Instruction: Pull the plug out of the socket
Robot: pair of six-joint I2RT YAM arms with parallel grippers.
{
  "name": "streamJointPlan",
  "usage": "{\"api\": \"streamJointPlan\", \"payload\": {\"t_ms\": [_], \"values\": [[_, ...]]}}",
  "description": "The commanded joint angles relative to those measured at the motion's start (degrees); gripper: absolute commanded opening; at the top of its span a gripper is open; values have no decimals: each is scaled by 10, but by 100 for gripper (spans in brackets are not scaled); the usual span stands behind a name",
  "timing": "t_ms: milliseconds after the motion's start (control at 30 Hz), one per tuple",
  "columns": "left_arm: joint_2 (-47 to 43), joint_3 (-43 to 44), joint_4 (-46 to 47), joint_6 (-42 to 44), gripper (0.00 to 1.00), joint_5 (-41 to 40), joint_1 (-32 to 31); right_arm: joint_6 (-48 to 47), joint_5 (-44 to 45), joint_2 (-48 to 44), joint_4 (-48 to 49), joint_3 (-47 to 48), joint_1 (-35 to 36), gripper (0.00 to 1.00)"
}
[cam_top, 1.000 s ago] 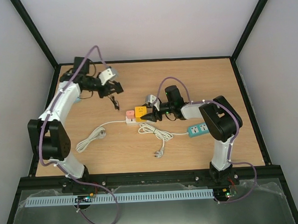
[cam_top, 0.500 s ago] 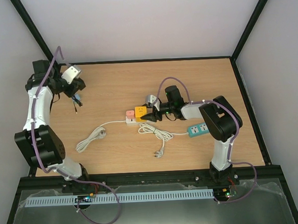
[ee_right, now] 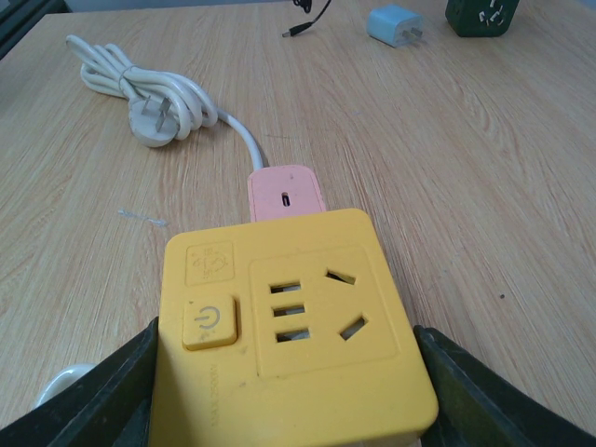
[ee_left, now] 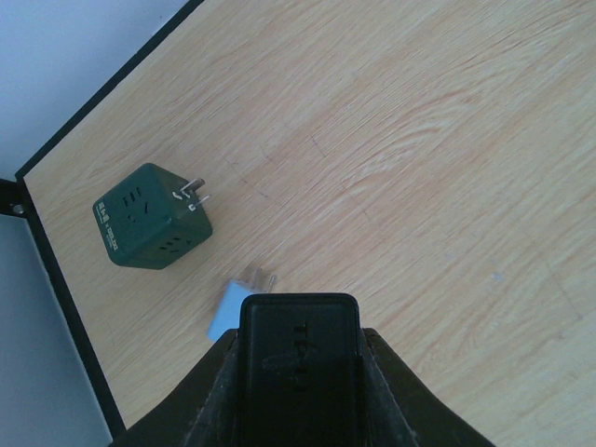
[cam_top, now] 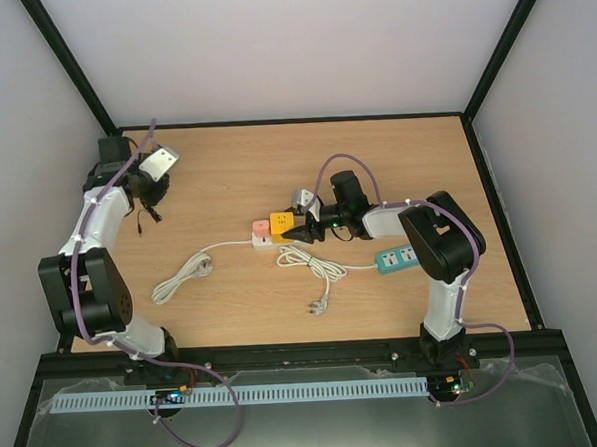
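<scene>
1. Nearest your arms' bases, low in the top view, lay a loose white cord [cam_top: 319,272] running right to a teal power strip [cam_top: 396,259]. Neither was touched, and I judged them no part of the job.
2. At mid-frame your right gripper [cam_top: 293,228] was clamped on the yellow socket [ee_right: 289,317], one finger on each flank as the right wrist view showed. That grip looked meant to pin the block down so that a pull would not drag it along.
3. The socket sat against a pink strip [ee_right: 285,194], whose own white lead [cam_top: 186,271] ran toward the left of the frame. The socket's slots faced up and were bare, with nothing plugged in.
4. Toward the upper left of the top view, well apart from the socket, your left gripper [cam_top: 153,191] was clenched on the black plug [ee_left: 298,349]. The plug filled the gap between the fingers in the left wrist view, and its thin black cable [cam_top: 138,224] dangled below.
5. Farthest off, near the table [cam_top: 375,159] edge at the left of the left wrist view, stood a green cube adapter [ee_left: 154,216]. A small blue charger [ee_left: 233,312] lay just beside the gripper's tip.
6. With plug and socket that far apart, I judged the pull done. What remained was probably to set the plug down beside those spare adapters.
</scene>
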Motion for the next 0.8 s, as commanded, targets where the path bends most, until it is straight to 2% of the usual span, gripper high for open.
{"api": "streamJointPlan", "payload": {"t_ms": [0,433,767], "values": [[28,-14,79,-20,15,-90,-40,-4,62,37,-46,-18,4,30],[141,4,144,-67,18,-242,-120,-4,64,38,-48,-16,4,30],[194,5,169,-104,22,-273,-149,-6,64,39,-49,-17,4,30]]}}
